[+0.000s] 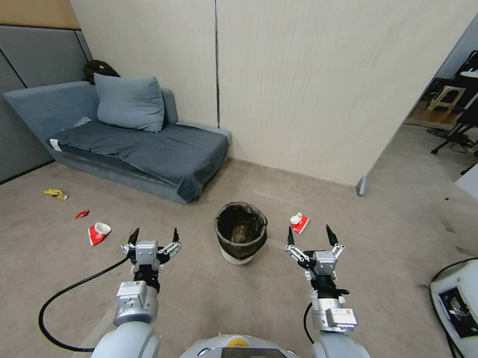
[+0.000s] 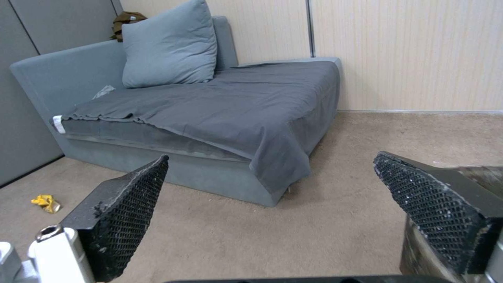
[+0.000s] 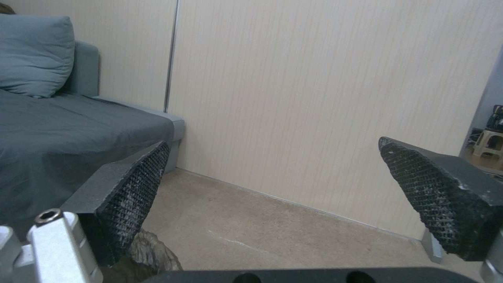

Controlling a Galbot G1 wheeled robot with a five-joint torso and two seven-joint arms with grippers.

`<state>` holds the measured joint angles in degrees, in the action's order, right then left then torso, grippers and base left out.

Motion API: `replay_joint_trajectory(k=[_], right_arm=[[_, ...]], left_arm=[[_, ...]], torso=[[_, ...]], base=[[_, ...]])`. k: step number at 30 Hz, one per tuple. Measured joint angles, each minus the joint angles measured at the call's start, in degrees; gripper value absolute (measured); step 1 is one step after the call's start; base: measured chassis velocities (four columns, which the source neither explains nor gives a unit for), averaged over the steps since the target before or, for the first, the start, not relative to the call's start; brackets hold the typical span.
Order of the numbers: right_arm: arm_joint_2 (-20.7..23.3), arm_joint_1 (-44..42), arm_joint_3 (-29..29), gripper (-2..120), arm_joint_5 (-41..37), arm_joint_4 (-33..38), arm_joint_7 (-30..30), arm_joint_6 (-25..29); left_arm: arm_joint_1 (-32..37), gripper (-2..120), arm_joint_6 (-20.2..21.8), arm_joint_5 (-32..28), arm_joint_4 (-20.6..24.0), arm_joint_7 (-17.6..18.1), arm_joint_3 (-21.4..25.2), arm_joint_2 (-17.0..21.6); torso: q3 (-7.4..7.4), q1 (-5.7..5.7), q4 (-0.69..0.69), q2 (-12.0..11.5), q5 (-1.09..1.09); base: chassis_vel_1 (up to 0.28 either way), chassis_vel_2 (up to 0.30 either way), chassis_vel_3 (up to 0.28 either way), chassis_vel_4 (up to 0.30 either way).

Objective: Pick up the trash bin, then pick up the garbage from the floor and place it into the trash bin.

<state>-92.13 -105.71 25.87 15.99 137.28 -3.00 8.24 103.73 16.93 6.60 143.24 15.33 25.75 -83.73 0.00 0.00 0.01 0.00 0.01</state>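
At the far left of the floor (image 1: 202,299) a yellow wrapper (image 1: 55,193) lay near the sofa (image 1: 145,148), with a small red scrap (image 1: 81,214) and a red-and-white wrapper (image 1: 98,232) closer in; open carpet stretched between them and the robot. The left hand (image 1: 154,237) hovered above the carpet, fingers spread wide, gripping nothing and touching nothing. The trash bin (image 1: 240,238) stood upright between the two hands, clear of the sofa's corner and well apart from the wall (image 1: 333,88). Another red-and-white wrapper (image 1: 299,222) lay just beyond the bin to its right. The right hand (image 1: 311,238) hung likewise wide open and empty. Farther right, a doorway (image 1: 453,119) opened onto chairs.
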Motion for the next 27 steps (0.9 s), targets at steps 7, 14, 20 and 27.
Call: replay_joint_trajectory(k=[7,14,20,27], right_arm=[[0.0,0.0,0.01,100,-0.05,-0.02,-0.02,0.02],[0.0,0.18,0.14,100,-1.02,-0.35,-0.04,1.5],[0.0,0.19,0.19,100,-1.03,-0.4,-0.05,1.76],[0.0,0.49,0.4,100,-0.35,-0.79,0.44,3.41]], left_arm=[[-0.05,100,-0.02,0.26,0.0,-0.02,-0.31,0.0],[-0.01,100,-0.08,0.53,0.0,-0.05,-0.58,-0.05],[0.16,100,-0.02,0.74,0.0,-0.08,-1.17,-0.07],[0.74,100,0.11,1.67,0.0,-0.19,-2.61,-0.09]], torso=[[0.0,0.0,-0.01,0.0,-0.02],[0.01,0.01,0.0,0.0,-0.02],[0.0,0.0,-0.01,0.0,-0.02],[0.0,0.0,0.0,0.0,-0.01]], base=[[-0.158,0.171,0.154,-0.16],[-0.127,0.124,0.128,-0.122],[-0.023,0.016,0.01,-0.02],[0.0,0.0,0.0,0.0]])
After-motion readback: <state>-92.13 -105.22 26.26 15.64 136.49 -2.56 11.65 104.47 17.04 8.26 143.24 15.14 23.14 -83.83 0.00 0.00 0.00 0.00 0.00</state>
